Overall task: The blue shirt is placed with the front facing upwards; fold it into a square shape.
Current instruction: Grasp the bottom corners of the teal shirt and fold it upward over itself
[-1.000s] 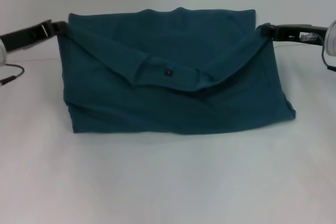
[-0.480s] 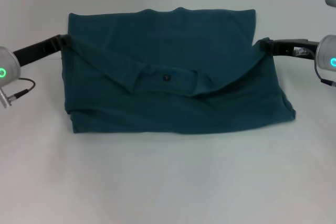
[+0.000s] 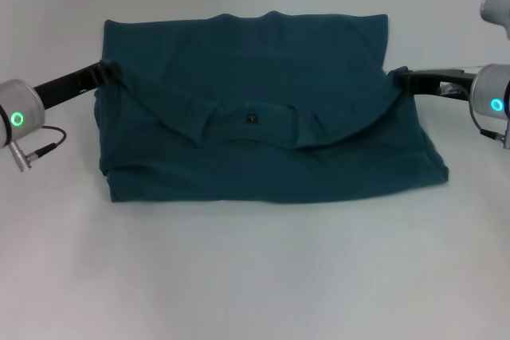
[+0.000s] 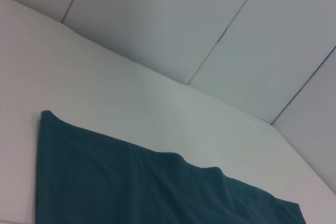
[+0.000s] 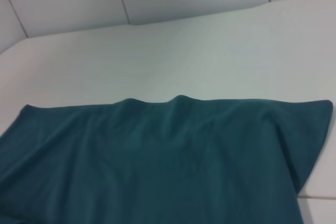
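Observation:
The blue shirt [image 3: 263, 157] lies across the middle of the white table [image 3: 255, 276] as a wide folded rectangle. Its collar edge, with a small dark neck label [image 3: 253, 118], hangs as a sagging flap over the lower layers. My left gripper [image 3: 107, 72] is shut on the flap's left corner, and my right gripper [image 3: 398, 79] is shut on its right corner. Cloth hides both sets of fingertips. No chest lettering shows. Each wrist view shows teal shirt cloth [image 4: 131, 187] [image 5: 157, 166], with no fingers.
Bare white table surrounds the shirt, widest at the front. A cable [image 3: 40, 149] hangs from my left wrist near the table's left side. Grey wall panels [image 4: 210, 35] stand behind the table.
Both grippers have come down, drawing the collar flap a little farther over the shirt. More of both wrists shows, with a green light lit on the left and a blue one on the right.

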{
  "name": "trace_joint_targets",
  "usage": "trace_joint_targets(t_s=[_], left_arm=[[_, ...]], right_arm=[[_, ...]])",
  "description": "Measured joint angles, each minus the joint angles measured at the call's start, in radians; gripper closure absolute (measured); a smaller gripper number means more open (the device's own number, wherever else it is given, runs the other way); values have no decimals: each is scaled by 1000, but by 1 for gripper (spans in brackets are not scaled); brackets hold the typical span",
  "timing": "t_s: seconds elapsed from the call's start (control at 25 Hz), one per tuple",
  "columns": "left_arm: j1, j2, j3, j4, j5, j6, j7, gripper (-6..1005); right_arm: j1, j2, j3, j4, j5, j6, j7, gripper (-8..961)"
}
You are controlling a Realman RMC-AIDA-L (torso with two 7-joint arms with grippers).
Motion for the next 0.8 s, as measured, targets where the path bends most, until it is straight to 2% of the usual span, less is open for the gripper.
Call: trace_joint_targets(t_s=[0.24,0.4,0.6,0.8], left_arm=[[0,-22,0,2,0,0,11,816],[3,-37,0,10,-4,-13,21,810],[3,-40,0,10,-4,-28,24,802],[6,-40,-2,20,-8,-26,23,614]], right_arm=[[2,8,-27,1,0,16,9,918],[3,9,-36,1,-1,19,11,871],[3,9,-64,1,-1,23,12,777],[-1,16,-70,-17,-1,25,12,675]])
